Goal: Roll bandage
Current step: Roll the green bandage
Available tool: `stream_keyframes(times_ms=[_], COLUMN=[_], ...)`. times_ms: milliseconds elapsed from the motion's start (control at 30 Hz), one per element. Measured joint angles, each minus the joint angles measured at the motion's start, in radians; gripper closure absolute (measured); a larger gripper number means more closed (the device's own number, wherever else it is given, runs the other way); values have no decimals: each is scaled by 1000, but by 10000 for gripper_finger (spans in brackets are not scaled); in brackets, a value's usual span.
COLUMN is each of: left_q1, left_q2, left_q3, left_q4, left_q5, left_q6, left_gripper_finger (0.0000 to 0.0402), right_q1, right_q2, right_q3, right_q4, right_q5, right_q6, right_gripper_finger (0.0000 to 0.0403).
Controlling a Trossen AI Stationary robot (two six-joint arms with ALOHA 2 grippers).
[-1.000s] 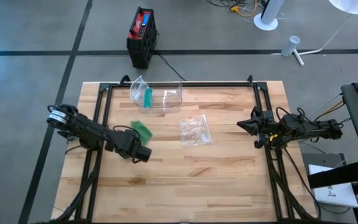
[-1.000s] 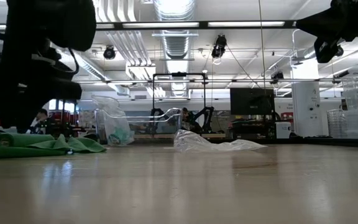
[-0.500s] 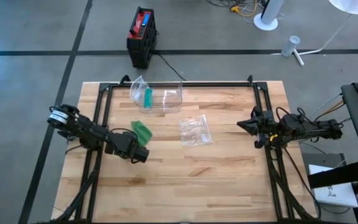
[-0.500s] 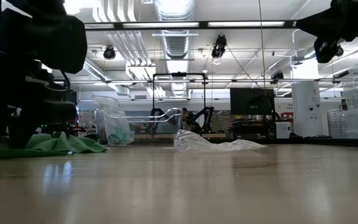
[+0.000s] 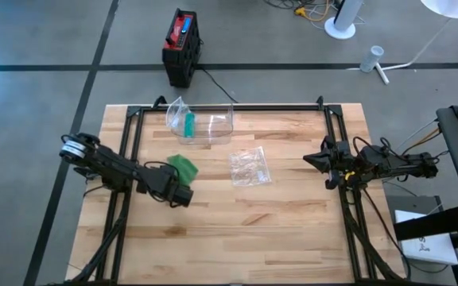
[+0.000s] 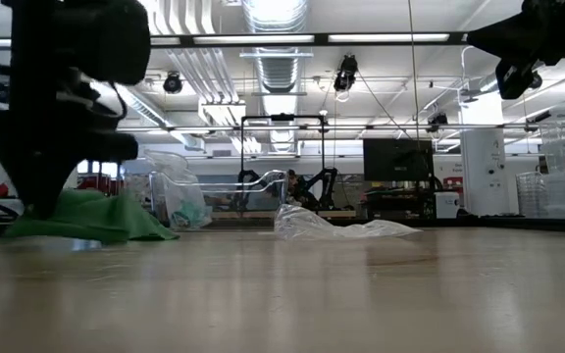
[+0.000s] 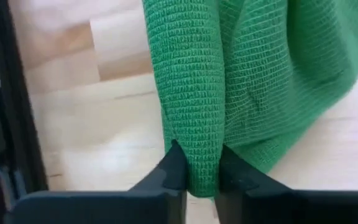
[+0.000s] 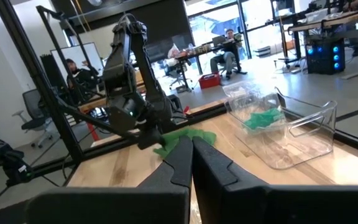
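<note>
The green bandage (image 5: 183, 167) lies crumpled on the wooden table (image 5: 237, 230), left of centre. In the low view it is a raised mound (image 6: 106, 218) resting on the tabletop. My left gripper (image 7: 201, 180) stands over the bandage's near end, pointing steeply down, and is shut on a rolled ridge of it. In the high view this gripper (image 5: 181, 193) sits just nearer than the bandage. My right gripper (image 5: 312, 159) waits shut at the table's right side, level and touching nothing. It also shows in the right wrist view (image 8: 191, 149). My left gripper pinches a thick rolled or folded ridge of the bandage (image 7: 194, 149) between its two fingertips (image 7: 174, 167), at the ridge's near end. The fingers come from above, slanting steeply down. The ridge runs away from them, and the rest of the cloth lies slack on the table.
A clear plastic container (image 5: 205, 123) with a green item inside stands at the far edge. A crumpled clear plastic bag (image 5: 250, 167) lies at the table's middle. Black frame rails (image 5: 130, 151) run along both sides. The table's near half is bare wood.
In the low view my left gripper has dipped onto the bandage's near end. The bandage, which lay flat and low, now stands bunched up into a higher mound under the gripper.
</note>
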Motion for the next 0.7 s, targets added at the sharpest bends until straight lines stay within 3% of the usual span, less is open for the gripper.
stream_keyframes(times_ms=[233,367,567,700], left_q1=[0,0,0,0], left_q2=[-48,-61,-48,-23], left_q3=[146,236,332,364], left_q4=[-137,-169,-83,35], left_q5=[-89,-165,-288,-307], left_q6=[114,172,243,330], left_gripper_finger=[372,350,360,364], right_q1=[0,0,0,0], right_q2=[0,0,0,0], right_q3=[0,0,0,0], right_q4=[0,0,0,0], right_q5=[0,0,0,0], right_q6=[0,0,0,0], right_gripper_finger=[399,402,400,402])
